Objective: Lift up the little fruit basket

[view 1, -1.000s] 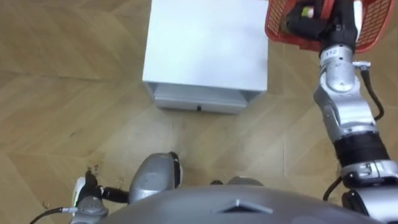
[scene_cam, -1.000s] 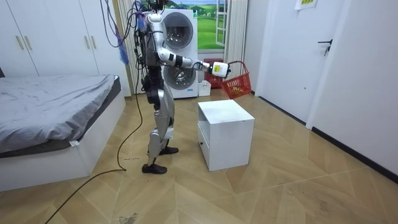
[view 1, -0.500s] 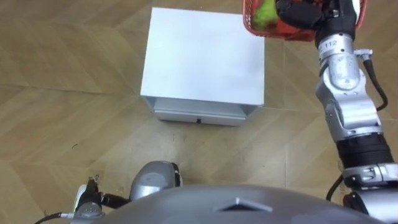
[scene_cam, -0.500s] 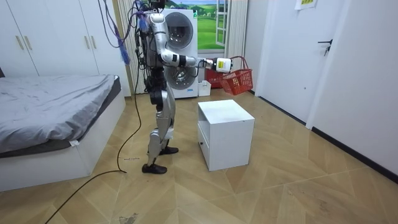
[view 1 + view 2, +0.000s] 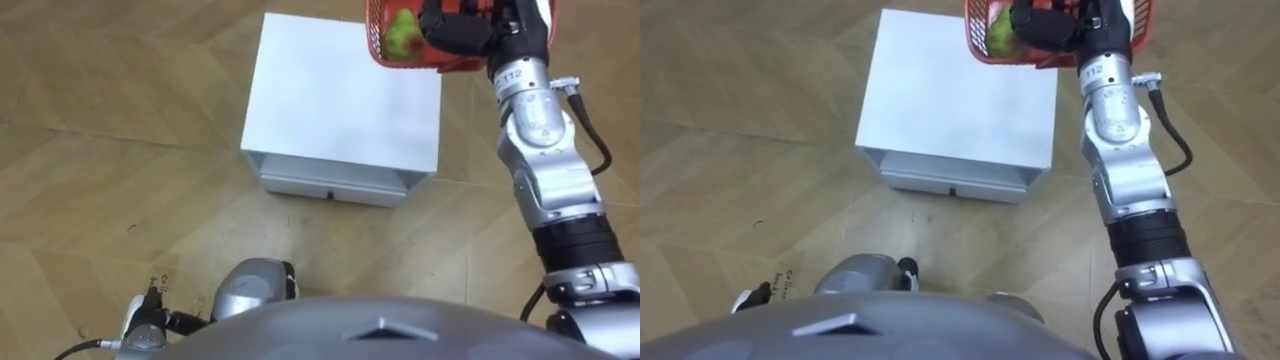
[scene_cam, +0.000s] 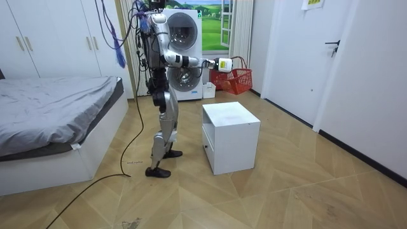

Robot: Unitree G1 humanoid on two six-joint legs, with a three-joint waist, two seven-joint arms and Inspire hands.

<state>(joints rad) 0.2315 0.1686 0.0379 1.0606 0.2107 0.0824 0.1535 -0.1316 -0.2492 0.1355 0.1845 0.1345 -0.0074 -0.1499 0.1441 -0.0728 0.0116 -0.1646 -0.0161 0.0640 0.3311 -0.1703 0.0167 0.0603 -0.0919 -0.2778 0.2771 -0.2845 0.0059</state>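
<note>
Basket [image 5: 398,58], red with a green fruit [image 5: 403,35] inside, hangs in the air with no support, high above the far right corner of the white cabinet [image 5: 340,110], its long side running across the robot's front. Right hand [image 5: 455,28], at the end of the outstretched arm, sits at the basket's top with fingers curled tight on the handle, the load hanging just below the grip. I judge it lifted and carried by this hand alone. Left hand [image 5: 143,320] hangs low at the robot's side, well apart from the basket.
</note>
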